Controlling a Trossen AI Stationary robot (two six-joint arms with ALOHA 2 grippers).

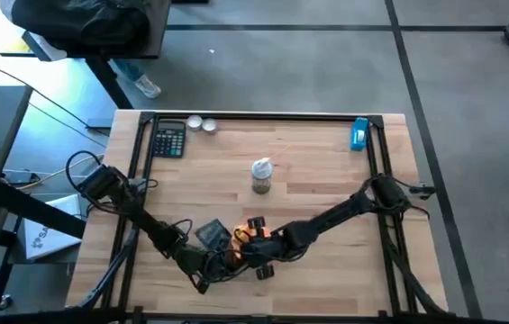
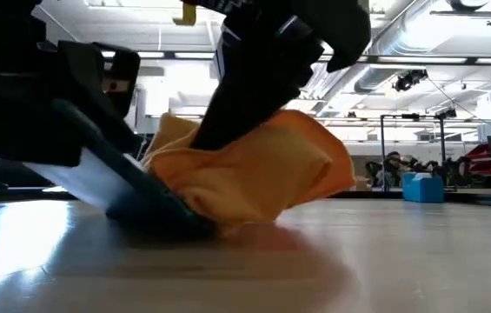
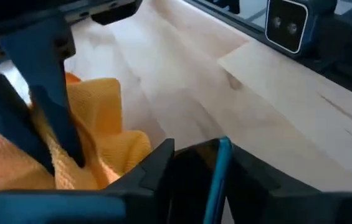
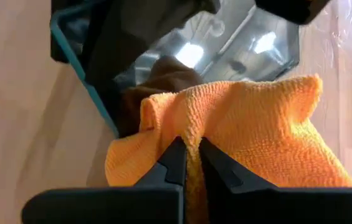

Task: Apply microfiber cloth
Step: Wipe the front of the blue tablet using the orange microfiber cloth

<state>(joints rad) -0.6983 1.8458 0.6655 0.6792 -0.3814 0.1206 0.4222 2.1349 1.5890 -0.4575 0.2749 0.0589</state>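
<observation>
Surface: pale wooden table (image 1: 308, 193) with dark frame rails along its edges, grey floor around it; landmark is the small clear spray bottle (image 1: 261, 175) standing mid-table.
Far-left corner from the bottle: black calculator (image 1: 169, 140) and two small round silver tins (image 1: 201, 124), well apart from the work.
Left gripper (image 1: 207, 266): near-side and left of the bottle, by the front edge; its fingers are clamped on a dark flat glossy rectangular device with a teal edge (image 3: 216, 180), held tilted with one edge on the wood.
Cloth: soft bright orange microfiber cloth (image 4: 256, 134) lies bunched against the device's glossy face, near-side of the bottle and touching the table in the low view.
Right gripper (image 4: 189, 163): just beside the left one, fingers pinched shut on a fold of the cloth.
Far-right corner from the bottle: blue box (image 1: 359, 134) by the rail.
Step, as judged: wiping under way, cloth pressed to the screen.
Next move, as judged: drag the cloth across the face while the left grip keeps the device steady.
Room: front edge close behind both grippers; open wood toward the bottle and to the right of it.
</observation>
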